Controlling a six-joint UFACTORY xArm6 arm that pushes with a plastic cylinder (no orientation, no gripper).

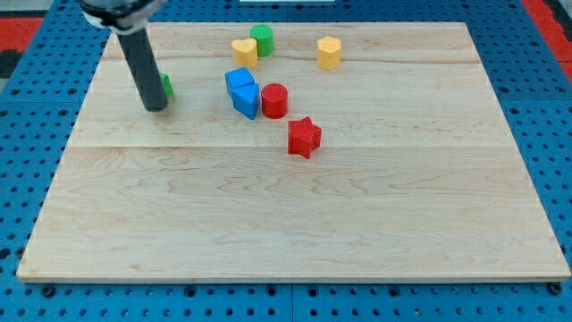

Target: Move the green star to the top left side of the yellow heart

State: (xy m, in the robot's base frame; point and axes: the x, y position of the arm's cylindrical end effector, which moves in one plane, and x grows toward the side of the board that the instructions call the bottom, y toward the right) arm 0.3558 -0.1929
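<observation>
The green star (167, 86) lies at the board's upper left, mostly hidden behind my rod; only a green sliver shows at the rod's right side. My tip (155, 106) rests on the board just left of and below the star, touching or nearly touching it. The yellow heart (243, 50) sits near the view's top centre, well to the right of the star, with a green cylinder (262, 39) against its upper right.
Two blue blocks (242, 92) sit together below the heart, with a red cylinder (274, 100) at their right. A red star (304, 137) lies lower right of those. A yellow hexagonal block (329, 53) sits near the top, right of the green cylinder.
</observation>
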